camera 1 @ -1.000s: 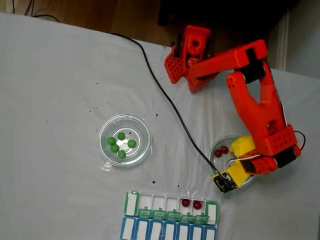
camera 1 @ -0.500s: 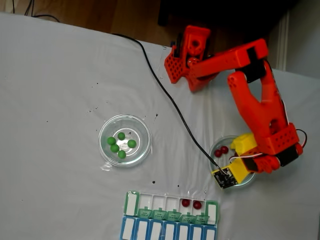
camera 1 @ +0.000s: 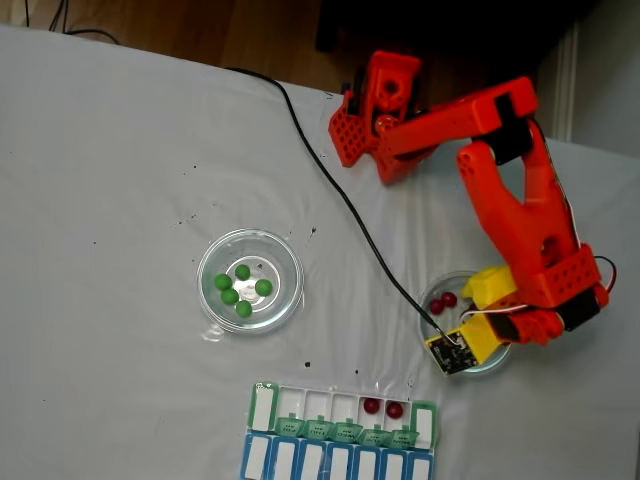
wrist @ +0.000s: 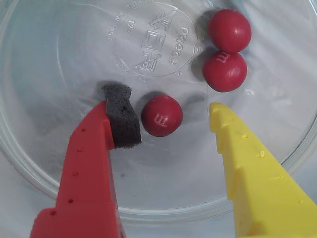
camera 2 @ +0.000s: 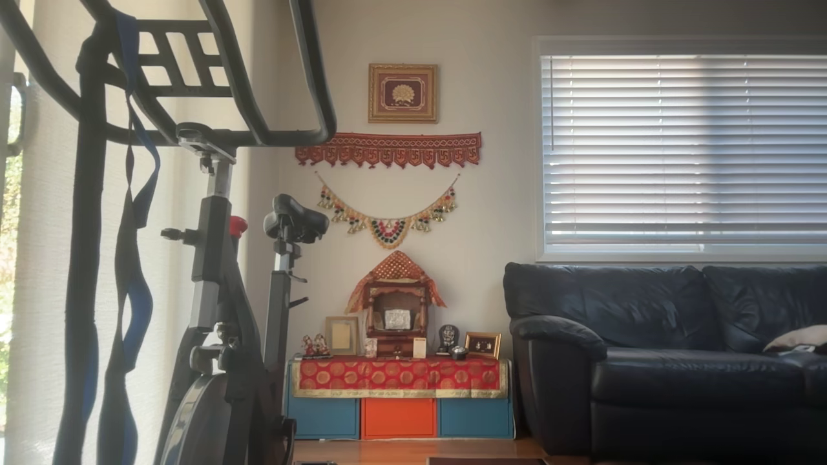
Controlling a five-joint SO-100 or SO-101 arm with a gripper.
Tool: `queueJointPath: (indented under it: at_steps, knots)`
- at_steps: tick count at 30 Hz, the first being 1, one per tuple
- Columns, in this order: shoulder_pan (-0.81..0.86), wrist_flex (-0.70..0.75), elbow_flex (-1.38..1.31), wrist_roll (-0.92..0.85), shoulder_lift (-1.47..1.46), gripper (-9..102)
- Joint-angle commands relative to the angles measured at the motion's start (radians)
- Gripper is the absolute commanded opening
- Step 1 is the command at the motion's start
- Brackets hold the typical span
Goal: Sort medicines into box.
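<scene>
Two of the red pills (wrist: pixel 162 115) in the wrist view had a small letter "m" on them. The glass dish (wrist: pixel 148 39) had raised letters, faint but readable as "Pyrex".

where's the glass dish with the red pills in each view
Wrist view: the clear round glass dish holding dark red pills spans nearly the whole picture, three red pills inside.
Fixed view: the same dish sits right of centre, above the pill organizer's right end, partly under the arm.
Other view: a living room, no dish.
Shared landmark: the pair of touching red pills, beside the gripper.
</scene>
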Motion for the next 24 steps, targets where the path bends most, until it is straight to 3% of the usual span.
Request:
queueJointPath:
  at_steps: [1,13,24]
  knots:
    - [-0.021,0.017,-0.005,0.003,0.063,27]
    - [-0.037,0.034,0.006,0.012,0.077,28]
    - [-0.066,0.15,-0.048,-0.008,0.028,34]
